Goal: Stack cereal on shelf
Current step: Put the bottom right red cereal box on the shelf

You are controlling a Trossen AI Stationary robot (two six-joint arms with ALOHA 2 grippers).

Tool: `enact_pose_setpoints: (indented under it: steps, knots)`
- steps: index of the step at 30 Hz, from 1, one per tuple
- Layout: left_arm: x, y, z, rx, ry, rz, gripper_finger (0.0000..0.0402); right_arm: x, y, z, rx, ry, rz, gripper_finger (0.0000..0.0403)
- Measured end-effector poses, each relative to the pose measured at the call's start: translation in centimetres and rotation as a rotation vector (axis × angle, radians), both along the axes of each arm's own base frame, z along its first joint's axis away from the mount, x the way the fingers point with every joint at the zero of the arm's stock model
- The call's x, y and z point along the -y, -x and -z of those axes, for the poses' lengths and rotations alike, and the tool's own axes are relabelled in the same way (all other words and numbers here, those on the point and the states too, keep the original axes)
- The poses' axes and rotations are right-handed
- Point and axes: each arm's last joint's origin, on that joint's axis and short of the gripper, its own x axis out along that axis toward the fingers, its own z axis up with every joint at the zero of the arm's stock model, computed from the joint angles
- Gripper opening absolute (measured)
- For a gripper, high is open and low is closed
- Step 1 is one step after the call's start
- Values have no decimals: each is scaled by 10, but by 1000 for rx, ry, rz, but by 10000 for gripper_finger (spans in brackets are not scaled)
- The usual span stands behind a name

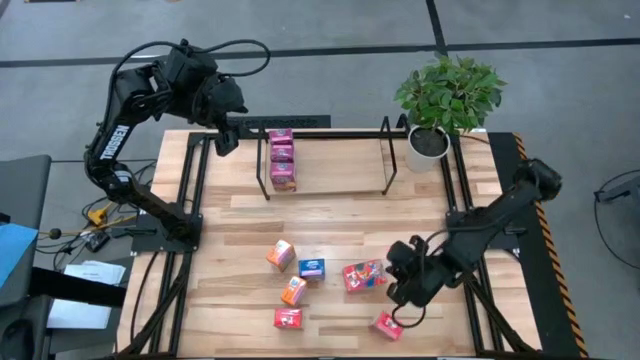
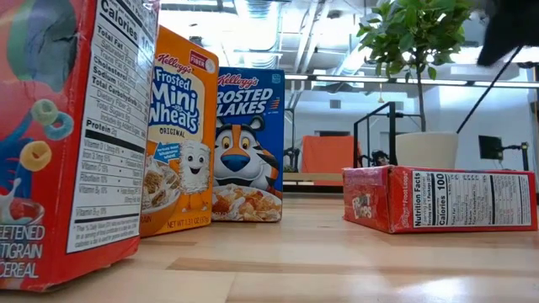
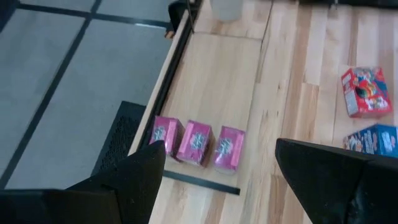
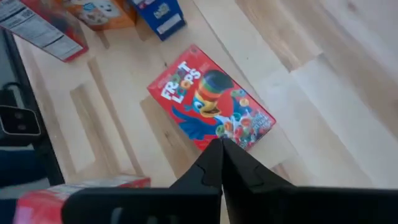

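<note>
While three magenta cartons [image 1: 282, 159] already stand in a touching row inside the shelf [image 1: 325, 131], pressed against its end nearest the left arm, presumably so that the rest of the rack stays free for more, six cereal cartons lie scattered on the table [image 1: 340, 220] well away from the shelf, on the side opposite the potted plant [image 1: 447, 95]. Counted in the high view, these are two orange ones [image 1: 281, 255], one blue [image 1: 311, 268], and three red: the large flat Froot Loops box [image 1: 363, 275], one farthest from the shelf on the left-arm side [image 1: 288, 318], and one beside the right arm [image 1: 388, 325]. The left gripper [image 1: 226, 140] hovers above the shelf's end by the magenta row, its fingers [image 3: 134, 180] spread wide and holding nothing, which I judge a post-placement or waiting pose. The right gripper [image 4: 222, 163] hangs directly over the Froot Loops box, fingers pressed together and empty; I take this as lining up on the next carton, and it would need to open before any grasp. That makes nine cartons, one shelf, one plant.
</note>
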Motion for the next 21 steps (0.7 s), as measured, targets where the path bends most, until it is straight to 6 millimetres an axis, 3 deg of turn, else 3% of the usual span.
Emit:
enact_pose_setpoints:
  steps: [8,13,16,21]
  knots:
    - [-1,-7,0,57,78,-2,297,22,20,47,130,-145,6,16]
    - [-4,-23,7,75,184,69,297,27,25,68,82,-124,-5,11]
    - [-2,-38,13,70,228,151,297,26,26,55,105,-151,-56,19]
    - [2,-58,23,21,233,194,297,24,28,-3,145,-386,-166,66]
